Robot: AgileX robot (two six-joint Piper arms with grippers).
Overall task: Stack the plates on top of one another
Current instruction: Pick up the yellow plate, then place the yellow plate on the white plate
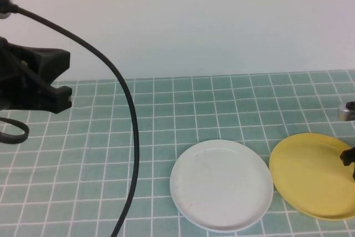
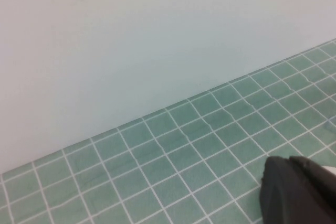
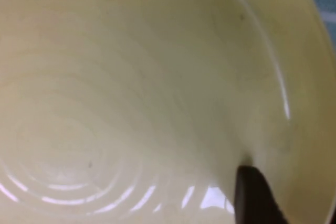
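White plate (image 1: 222,186): lower centre, flat on tiled table (image 1: 166,115).
Yellow plate (image 1: 310,175): lower right, flat on table.
Right gripper (image 1: 349,162): right edge, at yellow rim; jaws half open; whether closing, and hold: cannot tell.
Left gripper (image 1: 58,97): upper left, closed, empty.
Risk: shallow rim bite; plate could slip.

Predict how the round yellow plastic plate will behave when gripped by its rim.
The round yellow plastic plate looks thin, so probably light and stiff. Its glossy surface may slip between the right gripper fingers. Shallow and flat, it should not roll.
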